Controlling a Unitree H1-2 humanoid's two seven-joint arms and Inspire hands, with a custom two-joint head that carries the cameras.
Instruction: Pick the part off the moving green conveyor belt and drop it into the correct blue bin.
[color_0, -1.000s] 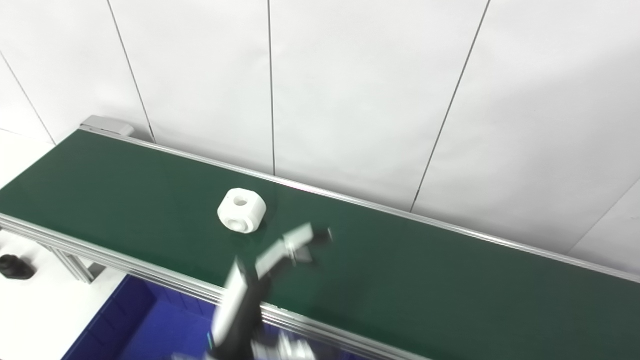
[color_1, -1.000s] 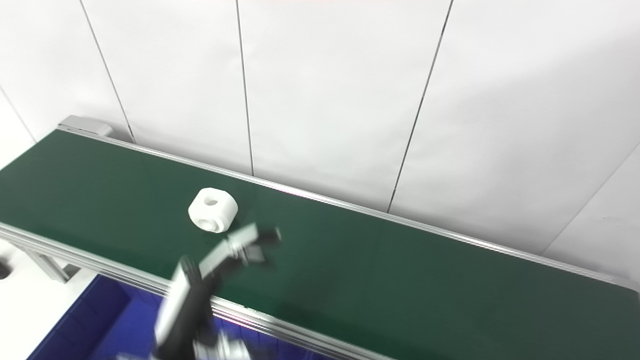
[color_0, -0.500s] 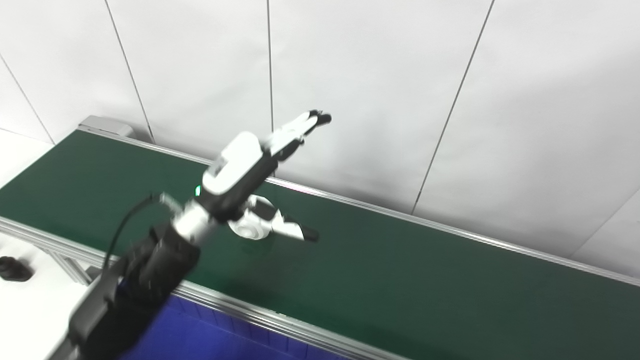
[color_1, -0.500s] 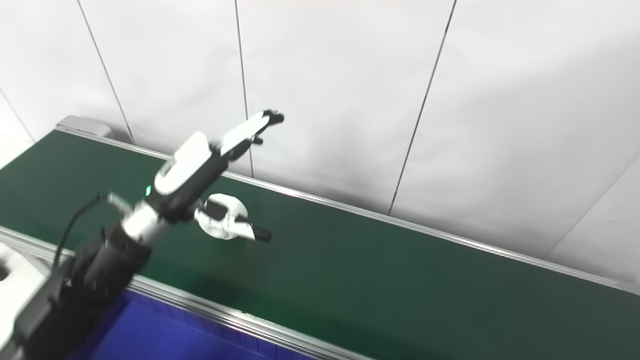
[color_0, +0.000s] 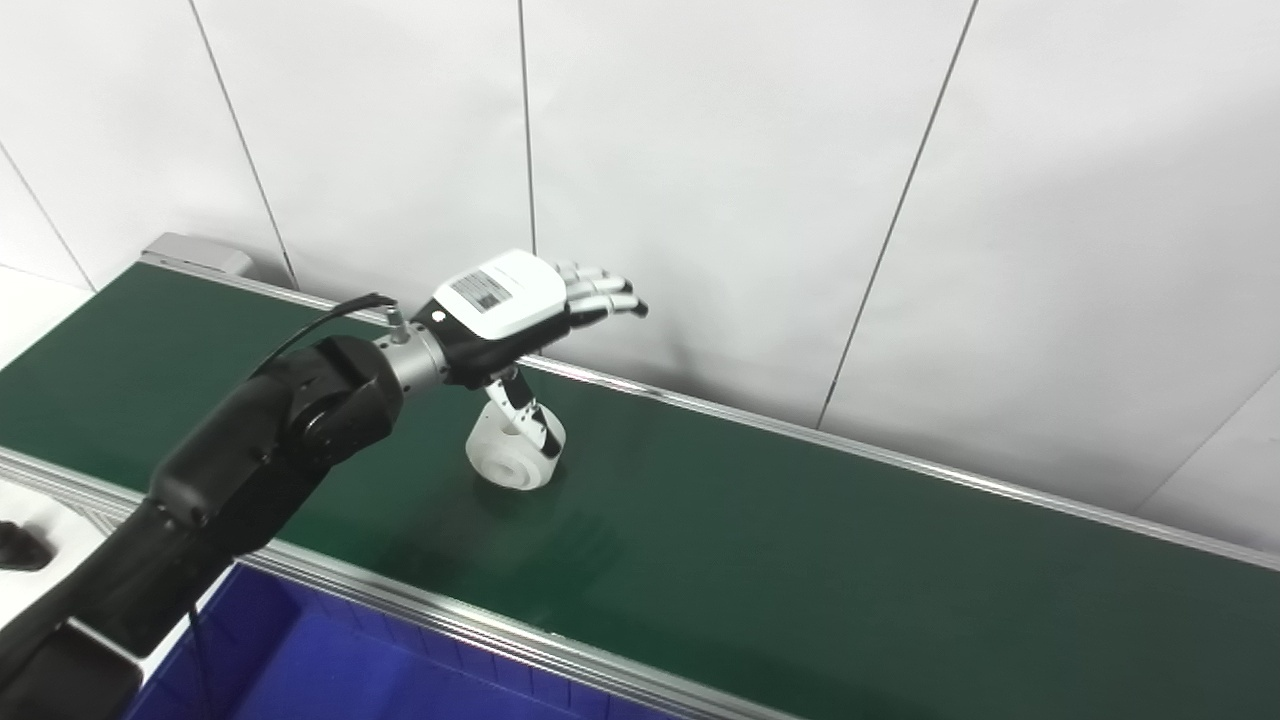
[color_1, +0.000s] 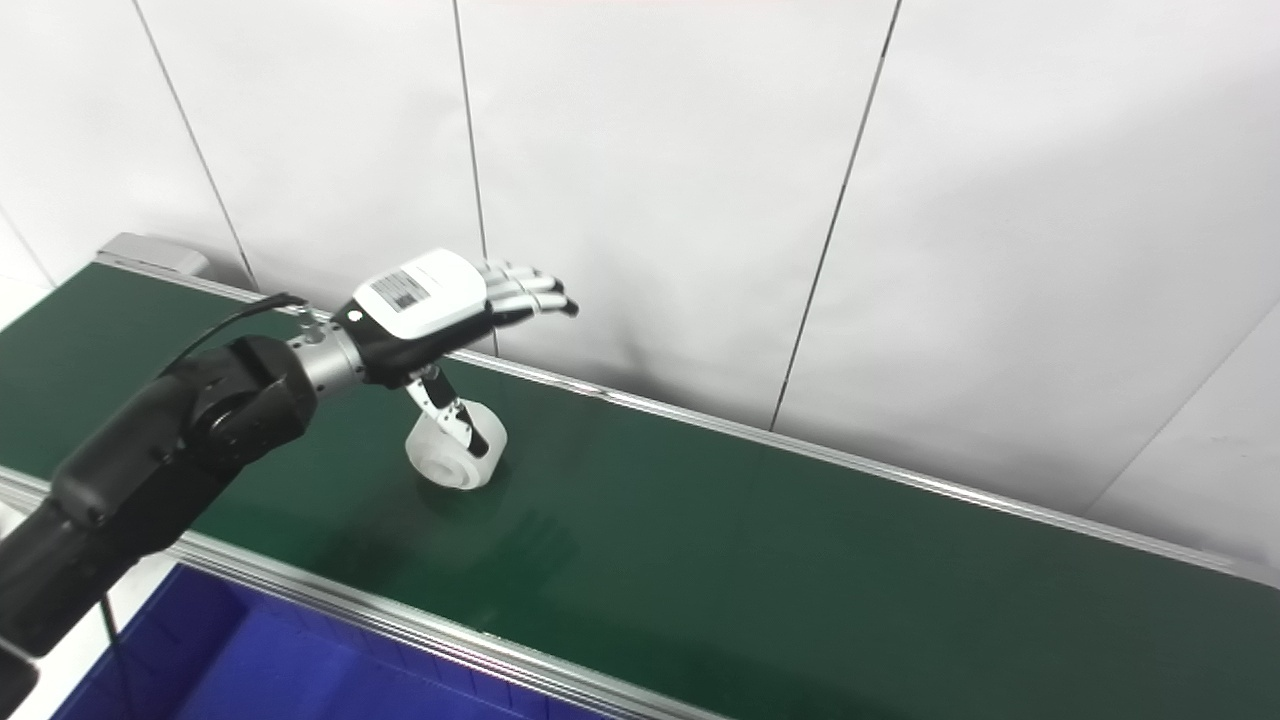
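The scene is bright and evenly lit — the light seems to come from above, though no lamp is visible. The white wall panels (color_0: 720, 180) are close to overexposed, with a soft grey shade at the right. The green conveyor belt (color_0: 800, 560) shows a dull sheen and faint, soft shadows under the left hand (color_0: 500, 310) and the white part (color_0: 515, 450). Both views are sharp — no motion blur, and straight lines stay straight to the edges.

Your left hand (color_0: 505, 312) hovers palm-down at the end of its outstretched arm — fingers (color_0: 598, 293) extended forward and apart, thumb (color_0: 522, 412) angled downward, gripping nothing. Your right hand isn't visible in either view.
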